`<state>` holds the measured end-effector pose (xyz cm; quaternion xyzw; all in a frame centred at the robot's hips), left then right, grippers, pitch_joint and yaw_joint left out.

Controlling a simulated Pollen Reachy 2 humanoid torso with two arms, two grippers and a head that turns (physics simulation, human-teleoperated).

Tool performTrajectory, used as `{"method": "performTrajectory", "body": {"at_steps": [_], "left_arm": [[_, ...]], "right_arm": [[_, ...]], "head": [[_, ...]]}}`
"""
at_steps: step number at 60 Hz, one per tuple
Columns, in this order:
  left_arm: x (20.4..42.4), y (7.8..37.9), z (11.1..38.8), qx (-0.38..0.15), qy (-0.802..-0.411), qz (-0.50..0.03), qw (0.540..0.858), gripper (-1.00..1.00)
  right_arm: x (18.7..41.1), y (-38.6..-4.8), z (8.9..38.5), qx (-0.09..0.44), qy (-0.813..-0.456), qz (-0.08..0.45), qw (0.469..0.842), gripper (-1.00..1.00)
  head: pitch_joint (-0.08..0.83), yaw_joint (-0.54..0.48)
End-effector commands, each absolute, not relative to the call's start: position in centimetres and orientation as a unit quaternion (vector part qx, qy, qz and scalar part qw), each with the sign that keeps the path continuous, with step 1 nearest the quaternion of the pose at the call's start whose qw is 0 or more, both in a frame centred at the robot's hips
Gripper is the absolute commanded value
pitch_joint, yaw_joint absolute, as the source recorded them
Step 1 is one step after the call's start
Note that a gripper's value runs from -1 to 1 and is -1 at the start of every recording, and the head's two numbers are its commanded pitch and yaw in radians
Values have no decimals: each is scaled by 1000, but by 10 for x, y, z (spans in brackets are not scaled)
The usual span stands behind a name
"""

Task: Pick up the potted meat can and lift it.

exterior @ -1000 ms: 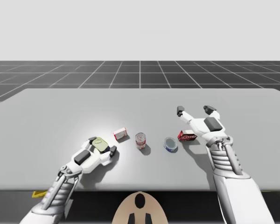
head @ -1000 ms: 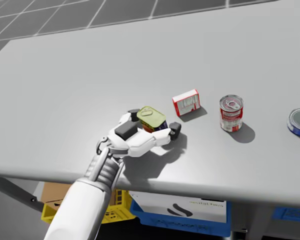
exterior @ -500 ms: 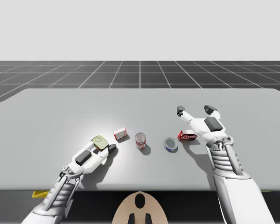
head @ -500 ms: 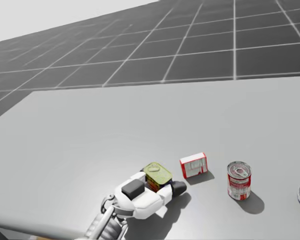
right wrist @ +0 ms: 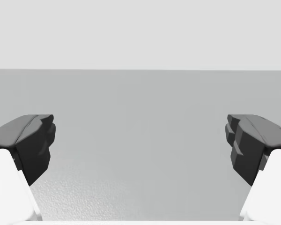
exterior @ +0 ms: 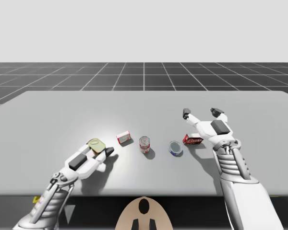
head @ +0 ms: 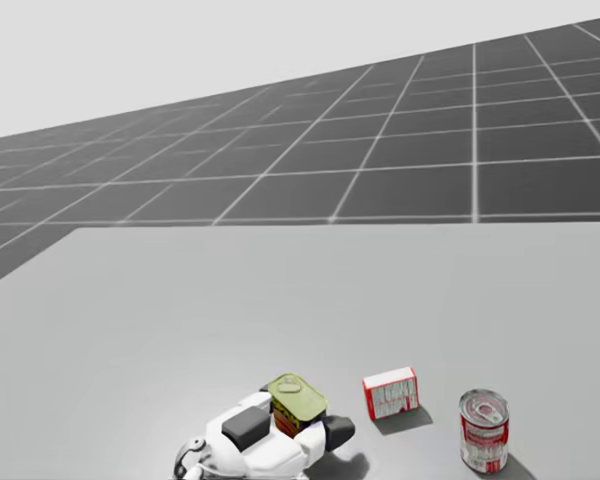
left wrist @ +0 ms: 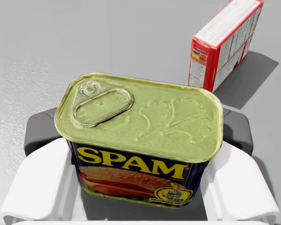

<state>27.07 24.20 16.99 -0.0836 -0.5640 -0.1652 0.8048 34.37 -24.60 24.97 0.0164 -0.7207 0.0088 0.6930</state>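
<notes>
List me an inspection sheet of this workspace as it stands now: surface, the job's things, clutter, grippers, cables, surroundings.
Surface: grey table, flat and plain.
Job's things: potted meat can, upright, green lid up, between the fingers of my left gripper; cannot tell if it is off the table.
Clutter: red-and-white box; red-and-white can, upright; blue flat can; red box beside my right arm's hand.
Grippers: left gripper shut on the can from two sides; right gripper open, nothing between its fingers.
Cables: nothing seen.
Surroundings: dark gridded floor, pale backdrop.
</notes>
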Motion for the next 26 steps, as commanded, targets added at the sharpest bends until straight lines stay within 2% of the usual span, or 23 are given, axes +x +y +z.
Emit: {"method": "performTrajectory", "body": {"at_steps": [1,10,26], "left_arm": [[280,248,231,-66,-617,-181,763,1000],[283,250,277,-41,-654,-185,732,1000],[281,243,357,9,-716,-214,664,1000]], "right_arm": [[343,-247,250,11,-722,16,692,-1000],[345,-250,247,7,-727,46,685,-1000],[345,-248,244,3,-726,52,686,-1000]], "head": [[331,364],[325,363],[319,358]]}}
